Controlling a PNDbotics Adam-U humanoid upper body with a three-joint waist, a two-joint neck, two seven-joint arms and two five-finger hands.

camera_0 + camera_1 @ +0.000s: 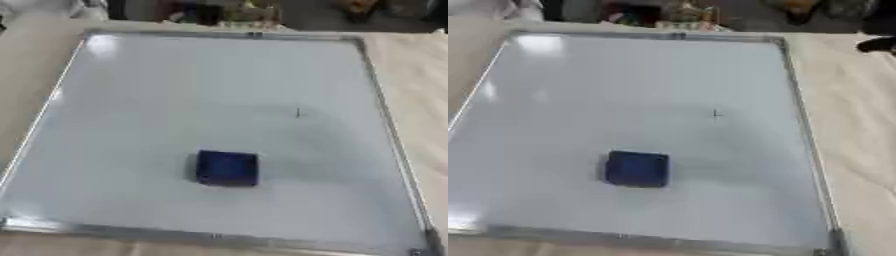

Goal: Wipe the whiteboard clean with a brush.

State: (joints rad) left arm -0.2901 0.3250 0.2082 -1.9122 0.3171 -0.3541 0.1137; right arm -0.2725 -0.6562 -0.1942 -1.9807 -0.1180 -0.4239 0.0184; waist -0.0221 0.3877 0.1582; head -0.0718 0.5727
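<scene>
Neither robot hand is shown in either view, so their state cannot be told, nor which is nearer. The whiteboard (131, 100) is laid flat on the table (420, 75). The blue brush (227, 168) rests on its near middle, nearly square, no long axis discernible. A small dark mark (297, 113) lies beyond it, slightly rightward.

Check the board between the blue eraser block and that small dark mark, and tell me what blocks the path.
Nothing visible does. The blue eraser block lies alone on the whiteboard, and the small dark mark sits farther up and to its right, with only bare board surface between them. Neither robot hand is in view.
</scene>
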